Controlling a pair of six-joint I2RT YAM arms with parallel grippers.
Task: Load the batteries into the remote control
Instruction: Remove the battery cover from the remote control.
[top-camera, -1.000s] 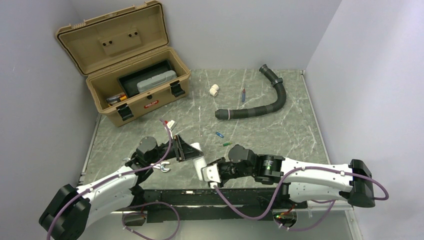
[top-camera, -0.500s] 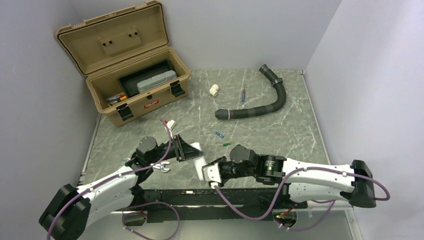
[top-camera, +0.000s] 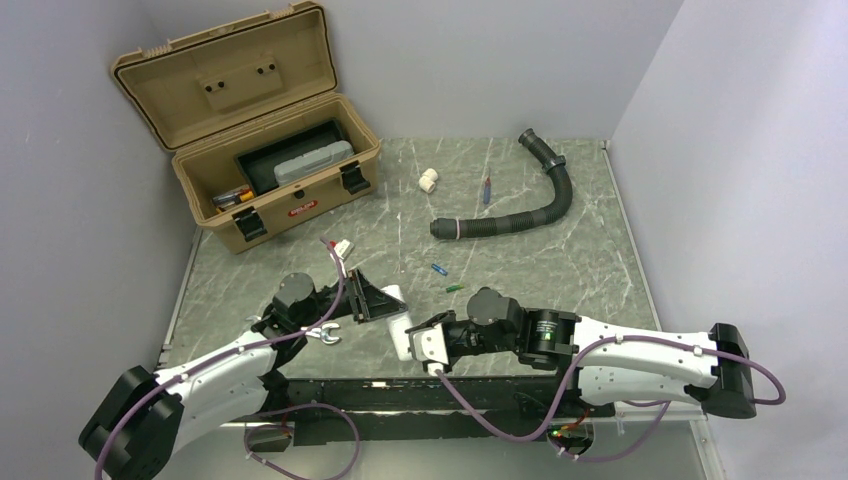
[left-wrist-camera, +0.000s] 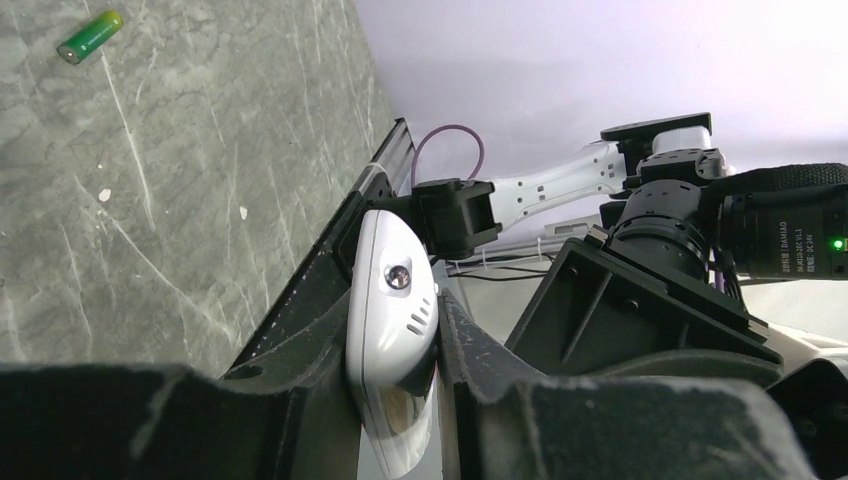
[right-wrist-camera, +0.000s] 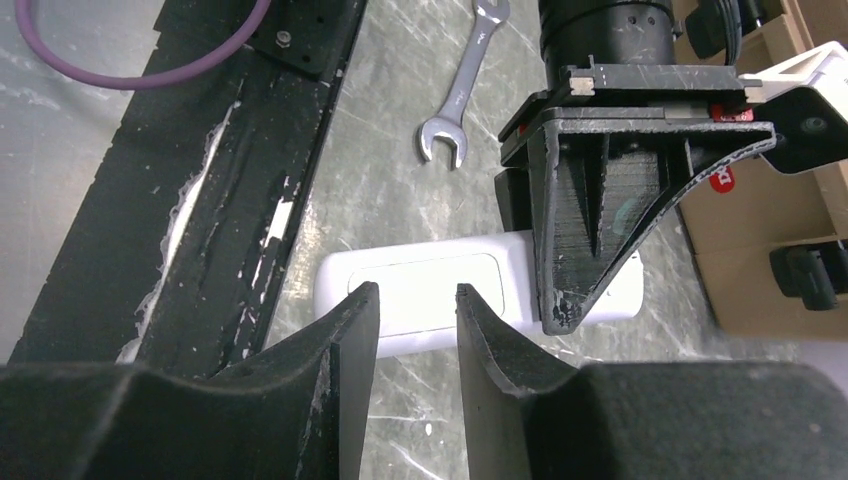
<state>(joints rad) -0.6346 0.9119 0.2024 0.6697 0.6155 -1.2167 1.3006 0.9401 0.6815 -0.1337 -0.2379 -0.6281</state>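
Remote control (left-wrist-camera: 392, 340), smooth rounded white plastic, clamped in left claw (top-camera: 378, 303); right claw (right-wrist-camera: 412, 300), jaws apart, just beside it.

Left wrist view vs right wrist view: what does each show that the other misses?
Only left wrist: the green battery lying loose on the table, the rounded end of the remote control clamped in the left hand, and the right arm beyond it.
Only right wrist: the wrench on the table, the remote's flat face with an outlined panel, a corner of the tan toolbox, and the right hand, fingers apart, in front of the remote.
Both: the remote held by the left hand, and the marble table.
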